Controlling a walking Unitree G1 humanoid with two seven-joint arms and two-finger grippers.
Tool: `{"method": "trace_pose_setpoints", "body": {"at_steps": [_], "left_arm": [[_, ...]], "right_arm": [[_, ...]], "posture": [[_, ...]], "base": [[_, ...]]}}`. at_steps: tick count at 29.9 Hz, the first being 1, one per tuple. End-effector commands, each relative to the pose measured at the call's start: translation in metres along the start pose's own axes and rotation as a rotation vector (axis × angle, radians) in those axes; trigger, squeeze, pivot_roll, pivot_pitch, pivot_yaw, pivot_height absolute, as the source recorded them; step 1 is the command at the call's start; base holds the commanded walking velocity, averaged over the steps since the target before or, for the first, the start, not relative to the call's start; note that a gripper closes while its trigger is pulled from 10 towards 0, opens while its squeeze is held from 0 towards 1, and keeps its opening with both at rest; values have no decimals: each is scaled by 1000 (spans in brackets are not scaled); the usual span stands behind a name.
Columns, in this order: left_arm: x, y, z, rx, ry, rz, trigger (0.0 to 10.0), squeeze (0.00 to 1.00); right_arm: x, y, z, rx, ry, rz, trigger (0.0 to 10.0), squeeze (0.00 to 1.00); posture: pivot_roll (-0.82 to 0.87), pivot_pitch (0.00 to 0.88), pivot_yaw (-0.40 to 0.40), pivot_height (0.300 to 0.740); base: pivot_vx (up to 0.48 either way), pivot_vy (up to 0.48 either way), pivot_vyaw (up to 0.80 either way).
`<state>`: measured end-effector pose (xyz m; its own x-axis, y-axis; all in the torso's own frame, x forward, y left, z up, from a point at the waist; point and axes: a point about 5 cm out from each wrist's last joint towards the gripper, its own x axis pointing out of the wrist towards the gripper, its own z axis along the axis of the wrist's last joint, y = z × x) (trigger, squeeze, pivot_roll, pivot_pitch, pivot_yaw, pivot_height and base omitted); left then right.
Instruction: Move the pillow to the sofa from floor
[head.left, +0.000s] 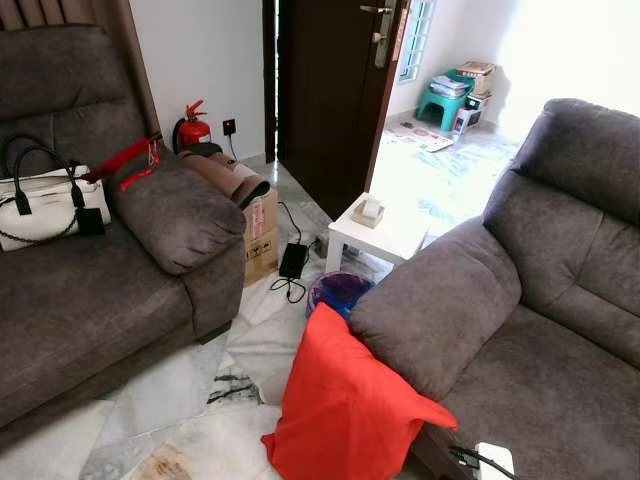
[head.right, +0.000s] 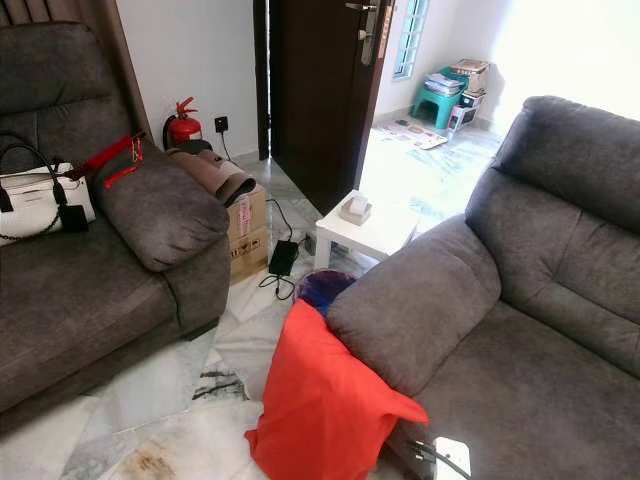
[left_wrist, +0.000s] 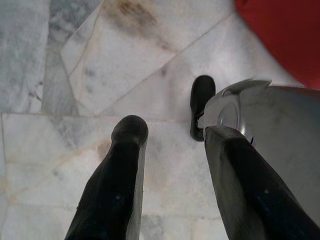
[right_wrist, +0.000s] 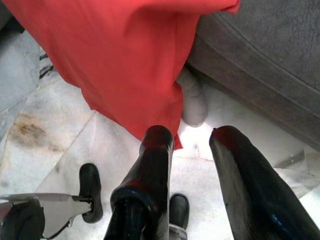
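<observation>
Both tools hang low and parted, empty: the right tool (right_wrist: 192, 145) just short of the soft red fabric pillow (head.left: 345, 405), the left tool (left_wrist: 172, 150) over bare marble floor (left_wrist: 75, 75). That pillow stands on the floor, propped against the grey upholstered sofa's (head.left: 520, 340) padded armrest.

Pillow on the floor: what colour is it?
Plain red pillow, no pattern; the left eye view shows it best.

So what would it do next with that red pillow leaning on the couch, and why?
Probably ease the right tool forward onto the red pillow. The pillow stands on the floor against the right sofa; that tool is open, just short of its lower edge, holding nothing. The left tool points at bare floor.
</observation>
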<state>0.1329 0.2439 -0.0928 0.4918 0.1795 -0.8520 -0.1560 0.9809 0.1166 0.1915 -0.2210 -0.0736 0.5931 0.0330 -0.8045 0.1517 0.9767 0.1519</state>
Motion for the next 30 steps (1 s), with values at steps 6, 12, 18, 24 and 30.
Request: {"method": "trace_pose_setpoints", "body": {"at_steps": [6, 12, 18, 24, 30], "left_arm": [[-2, -4, -8, 9, -5, 4, 10000, 0], [-1, -5, 16, 5, -172, 53, 10000, 0], [-7, -12, 104, 3, -573, 52, 10000, 0], [-16, -17, 122, 68, -700, -8, 10000, 0], [-27, -16, 117, 132, -798, -15, 10000, 0]], "right_arm": [[-3, -9, -3, -29, -6, -3, 10000, 0], [-4, -8, -2, -71, -41, 29, 10000, 0], [4, 34, 61, -136, -298, 171, 10000, 0], [1, 50, 80, -197, -421, 238, 10000, 0], [-6, 46, 84, -175, -534, 250, 10000, 0]], "posture": [[195, 0, -81, 740], [184, 0, -63, 740], [146, 0, -49, 740], [133, 0, -25, 740], [120, 0, -20, 740]], "base": [[0, 0, 0], [0, 0, 0], [0, 0, 0], [0, 0, 0], [0, 0, 0]]}}
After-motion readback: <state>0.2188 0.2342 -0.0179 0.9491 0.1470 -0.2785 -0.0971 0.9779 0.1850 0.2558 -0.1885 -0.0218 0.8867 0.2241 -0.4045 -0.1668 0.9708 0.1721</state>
